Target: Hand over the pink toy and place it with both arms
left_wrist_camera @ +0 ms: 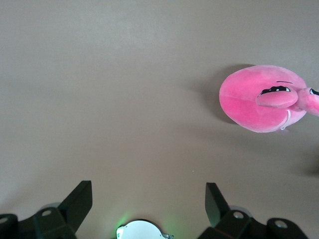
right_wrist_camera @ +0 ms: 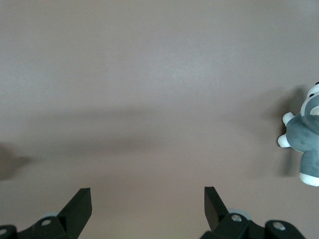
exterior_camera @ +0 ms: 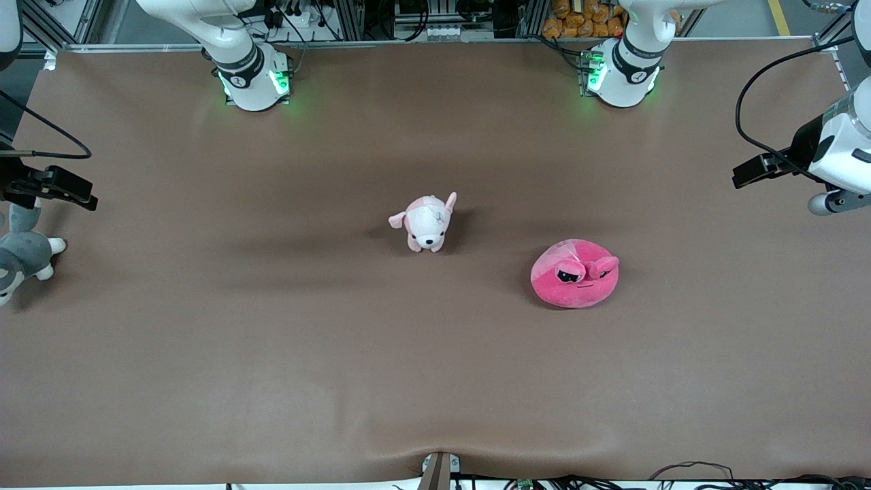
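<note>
Both grippers are being held up with their jaws spread wide and nothing between them. Left gripper point(left_wrist_camera: 147, 201) is being carried over the left arm's end of the table point(exterior_camera: 204, 354), right gripper point(right_wrist_camera: 147, 204) over the right arm's end, high up and to one side of the grey-and-white plush animal point(exterior_camera: 20, 255) lying at that edge.

The pink toy point(exterior_camera: 575, 273) is resting on the table, toward the left arm's end and well apart from either gripper. It is lying nearer to the front camera than the pale pink-and-white puppy plush point(exterior_camera: 427, 221), which is sitting near the middle.

No step of the handover is being made yet; the toy is lying untouched.

The toy is judged to be light, soft and easily squashed (a stuffed blob with fuzzy fabric, so slipping is unlikely). A pinch across the rounded body from above is being suggested, deep enough to gather stuffing, with part of the body left showing for the second gripper at the handover. The small nubs are thought too floppy for a sure hold.
</note>
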`<state>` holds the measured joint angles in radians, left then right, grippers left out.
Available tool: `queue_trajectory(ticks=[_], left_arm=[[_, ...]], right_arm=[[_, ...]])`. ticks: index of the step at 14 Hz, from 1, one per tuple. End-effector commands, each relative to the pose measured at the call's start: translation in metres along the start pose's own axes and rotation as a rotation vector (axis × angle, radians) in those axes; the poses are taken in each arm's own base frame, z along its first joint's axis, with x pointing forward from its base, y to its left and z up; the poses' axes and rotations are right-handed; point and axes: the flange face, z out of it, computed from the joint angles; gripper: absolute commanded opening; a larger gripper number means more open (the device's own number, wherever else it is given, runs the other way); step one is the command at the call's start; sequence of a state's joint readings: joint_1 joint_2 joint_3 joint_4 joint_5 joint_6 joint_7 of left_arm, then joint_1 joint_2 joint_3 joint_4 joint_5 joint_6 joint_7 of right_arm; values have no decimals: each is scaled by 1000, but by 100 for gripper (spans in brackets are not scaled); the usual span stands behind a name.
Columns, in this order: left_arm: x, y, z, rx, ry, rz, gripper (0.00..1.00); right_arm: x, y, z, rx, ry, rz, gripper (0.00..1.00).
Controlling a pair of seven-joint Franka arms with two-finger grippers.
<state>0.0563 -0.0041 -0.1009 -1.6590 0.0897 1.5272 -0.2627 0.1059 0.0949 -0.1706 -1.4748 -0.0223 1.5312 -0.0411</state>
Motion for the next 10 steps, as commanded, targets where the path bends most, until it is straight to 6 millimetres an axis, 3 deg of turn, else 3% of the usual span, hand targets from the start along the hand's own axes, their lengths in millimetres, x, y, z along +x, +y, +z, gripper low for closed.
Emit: queue_trajectory(ticks=[1,10], left_arm=[[4,3,-8,16,9,-12,100],[10,1,-10,7,11,-73,100]], right_arm=[[3,2,-4,-1,6,16,100],[3,4,-5,-1,9,19,100]])
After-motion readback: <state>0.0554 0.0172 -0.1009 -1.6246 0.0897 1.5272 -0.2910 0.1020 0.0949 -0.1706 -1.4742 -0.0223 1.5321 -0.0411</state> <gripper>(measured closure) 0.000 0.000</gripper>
